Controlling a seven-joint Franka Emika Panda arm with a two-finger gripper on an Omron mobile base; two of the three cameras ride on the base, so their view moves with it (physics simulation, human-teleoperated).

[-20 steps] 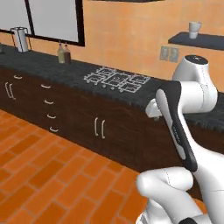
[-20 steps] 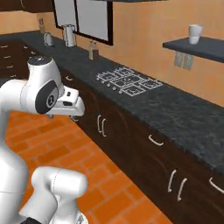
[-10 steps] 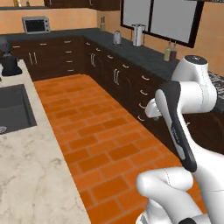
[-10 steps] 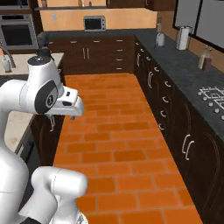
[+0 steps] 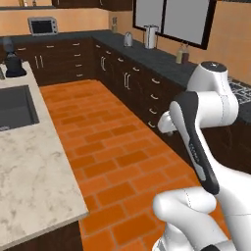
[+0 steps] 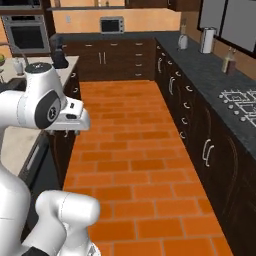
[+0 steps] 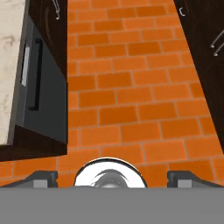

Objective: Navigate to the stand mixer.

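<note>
An orange brick floor (image 5: 112, 142) runs between the dark counter (image 6: 220, 75) on the right and a marble island (image 5: 29, 152) on the left. The stand mixer (image 5: 13, 61) stands at the island's far end. The gripper (image 7: 112, 178) hangs empty, fingers apart.

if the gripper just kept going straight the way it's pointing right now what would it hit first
Most likely the orange brick floor. The gripper points down at it, with open jaws holding nothing; the dark cabinets sit off to the side, though depth is hard to judge.
</note>
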